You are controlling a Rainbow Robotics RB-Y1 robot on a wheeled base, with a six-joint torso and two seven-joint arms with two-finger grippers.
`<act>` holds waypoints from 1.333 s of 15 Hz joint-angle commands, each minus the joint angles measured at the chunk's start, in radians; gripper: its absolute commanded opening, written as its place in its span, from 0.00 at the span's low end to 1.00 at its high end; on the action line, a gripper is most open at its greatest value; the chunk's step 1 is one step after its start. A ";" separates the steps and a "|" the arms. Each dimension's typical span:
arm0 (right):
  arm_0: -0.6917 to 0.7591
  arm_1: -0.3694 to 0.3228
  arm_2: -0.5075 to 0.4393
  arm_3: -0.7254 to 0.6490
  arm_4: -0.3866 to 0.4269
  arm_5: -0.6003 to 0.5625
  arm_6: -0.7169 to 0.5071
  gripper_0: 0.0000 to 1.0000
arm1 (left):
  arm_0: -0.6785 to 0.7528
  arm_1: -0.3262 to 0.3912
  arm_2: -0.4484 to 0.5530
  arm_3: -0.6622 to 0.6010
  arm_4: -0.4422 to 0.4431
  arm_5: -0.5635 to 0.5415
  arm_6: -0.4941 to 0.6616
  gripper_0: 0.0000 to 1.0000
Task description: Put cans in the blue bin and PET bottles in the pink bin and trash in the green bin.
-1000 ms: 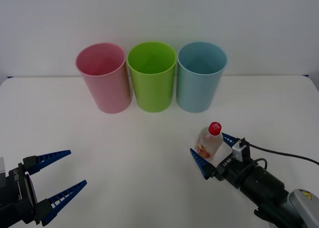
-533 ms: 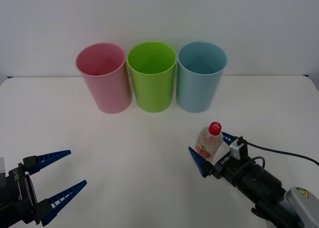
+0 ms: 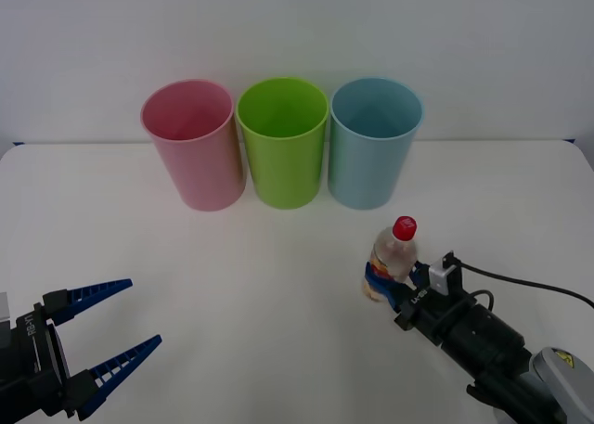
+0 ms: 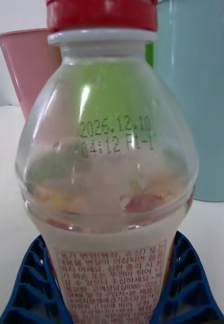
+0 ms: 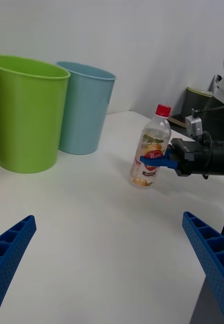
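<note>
Bins of tall, tapering, cup-shaped plastic stood in a row well beyond the right gripper (image 3: 385,280): the pink bin (image 3: 190,146), the lime-green bin (image 3: 283,144) and the light-blue bin (image 3: 375,144), the blue one nearest to that claw. The white table (image 3: 278,285) bore all three; a plain white wall rose behind them.

The small clear plastic PET bottle (image 3: 390,260), with red screw cap and yellow-red label, sat between the blue ribbed fingers (image 4: 33,283) of the right gripper, which were clenched on its labelled lower body. It leaned slightly, base at or just above the table. Judged by its thin clear wall, it should be light, smooth and easily dented; the grip belongs low on the labelled band, with moderate force, since the upper dome would slip. The pink bin, its destination, lay farthest from this claw.

The left gripper (image 3: 107,336) waited well apart, fingers (image 5: 10,248) spread and holding nothing.
</note>
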 commanded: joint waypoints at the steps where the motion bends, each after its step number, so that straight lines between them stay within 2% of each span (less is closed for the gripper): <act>1: 0.000 0.000 0.001 0.001 -0.009 -0.002 0.010 0.00 | 0.000 0.000 0.000 0.000 0.000 0.000 0.000 1.00; 5: 0.006 -0.002 0.000 -0.001 -0.032 -0.020 0.019 0.00 | 0.000 0.000 0.000 0.000 0.000 0.000 0.000 1.00; 10: 0.015 -0.023 -0.092 -0.054 -0.044 -0.121 -0.001 0.00 | 0.000 0.000 0.000 0.000 0.000 0.000 0.000 1.00; 16: 0.153 -0.172 -0.106 -0.401 -0.047 -0.124 -0.208 0.00 | 0.000 0.000 0.000 0.000 0.000 0.000 0.000 1.00; 20: 0.189 -0.187 -0.172 -0.606 0.010 -0.124 -0.384 0.00 | 0.000 0.000 0.000 0.000 0.000 0.000 0.000 1.00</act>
